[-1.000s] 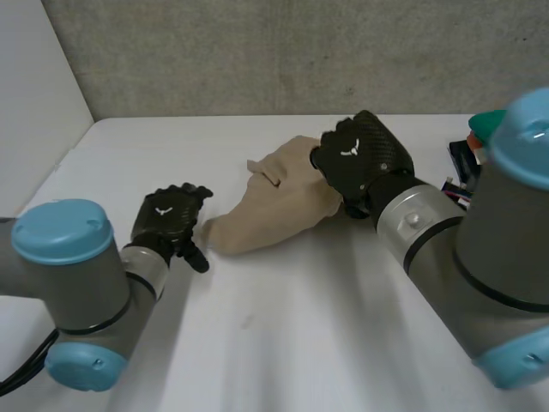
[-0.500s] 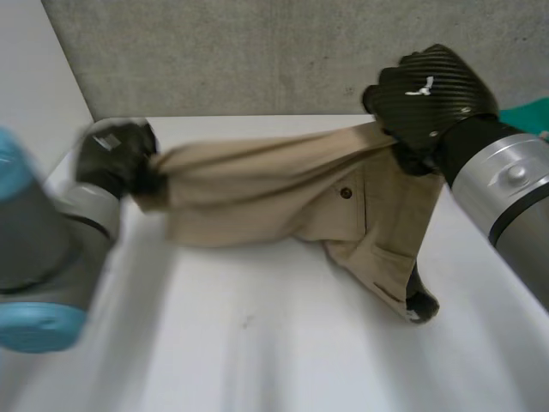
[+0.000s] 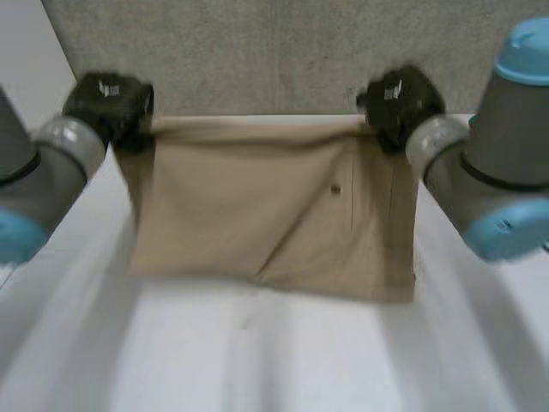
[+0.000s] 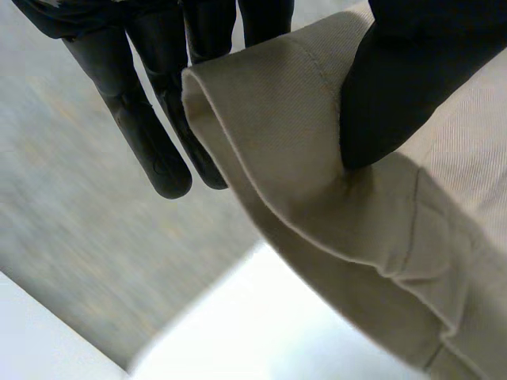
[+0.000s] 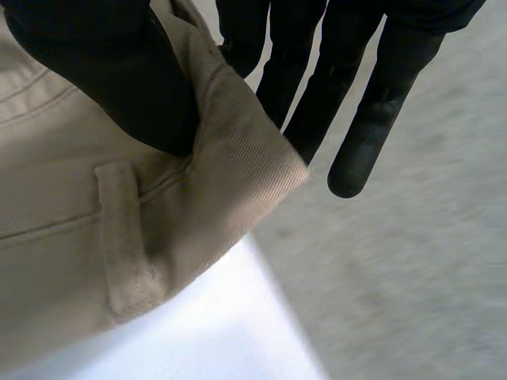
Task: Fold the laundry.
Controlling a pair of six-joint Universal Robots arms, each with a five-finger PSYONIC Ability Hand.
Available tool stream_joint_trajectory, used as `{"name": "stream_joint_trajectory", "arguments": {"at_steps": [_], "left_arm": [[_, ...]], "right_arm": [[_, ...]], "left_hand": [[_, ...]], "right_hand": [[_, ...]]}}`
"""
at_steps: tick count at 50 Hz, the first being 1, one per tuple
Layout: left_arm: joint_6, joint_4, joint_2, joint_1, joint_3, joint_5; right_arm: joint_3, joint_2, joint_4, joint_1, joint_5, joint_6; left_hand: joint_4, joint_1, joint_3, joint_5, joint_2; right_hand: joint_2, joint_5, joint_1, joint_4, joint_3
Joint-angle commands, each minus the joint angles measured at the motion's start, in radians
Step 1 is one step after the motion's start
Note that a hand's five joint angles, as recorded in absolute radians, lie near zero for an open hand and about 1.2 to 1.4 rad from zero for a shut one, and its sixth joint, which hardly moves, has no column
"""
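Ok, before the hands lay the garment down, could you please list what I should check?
1. Left hand pinches a top corner of the beige garment: ok.
2. Right hand pinches the other top corner, beside the belt loop: ok.
3. Top edge stretched level between the hands: ok.
4. Cloth free of folds: not ok, a diagonal fold crosses its lower half.
5. Lower edge resting on the table: cannot tell.
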Motion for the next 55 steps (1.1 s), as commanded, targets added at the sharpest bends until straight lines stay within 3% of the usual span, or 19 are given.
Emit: {"name": "stream_joint_trajectory", "arguments": {"at_steps": [1,5,9,15,25,34,45,49,55], "left_arm": [[-0.032,0.274,-0.021,-0.006,0.3,-0.08],[-0.099,0.437,0.054,-0.009,0.273,-0.08],[-0.127,0.46,0.096,0.0,0.173,-0.056],[-0.135,0.442,0.116,0.017,-0.026,-0.03],[-0.121,0.491,-0.011,0.005,-0.425,-0.023],[-0.007,0.448,-0.057,-0.006,-0.586,-0.045],[0.033,0.153,0.186,-0.021,-0.672,-0.034],[0.1,-0.014,0.266,-0.038,-0.689,-0.028],[0.29,-0.414,0.374,-0.086,-0.718,-0.008]], "right_arm": [[-0.272,0.082,-0.387,-0.009,0.07,0.085],[-0.244,0.049,-0.612,-0.01,0.007,0.108],[-0.195,0.035,-0.59,-0.009,-0.056,0.113],[-0.057,0.017,-0.528,-0.001,-0.085,0.111],[0.296,0.096,-0.536,0.014,-0.124,0.079],[0.435,0.164,-0.429,0.01,-0.11,-0.057],[0.561,-0.059,-0.171,0.003,-0.113,-0.08],[0.607,-0.146,-0.03,-0.006,-0.111,-0.129],[0.689,-0.276,0.367,-0.046,-0.111,-0.307]], "left_hand": [[0.197,0.219,0.204,0.254,0.199],[0.197,0.219,0.204,0.254,0.199],[0.197,0.219,0.204,0.254,0.199],[0.197,0.219,0.204,0.254,0.199],[0.197,0.219,0.204,0.254,0.199],[0.197,0.219,0.204,0.254,0.199],[0.197,0.219,0.204,0.254,0.199],[0.197,0.219,0.204,0.254,0.199],[0.197,0.219,0.204,0.254,0.199]], "right_hand": [[0.22,0.215,0.268,0.199,0.208],[0.22,0.215,0.268,0.199,0.208],[0.22,0.215,0.268,0.199,0.208],[0.22,0.215,0.268,0.199,0.208],[0.22,0.215,0.268,0.199,0.208],[0.22,0.215,0.268,0.199,0.208],[0.22,0.215,0.268,0.199,0.208],[0.22,0.215,0.268,0.199,0.208],[0.22,0.215,0.268,0.199,0.208]]}}
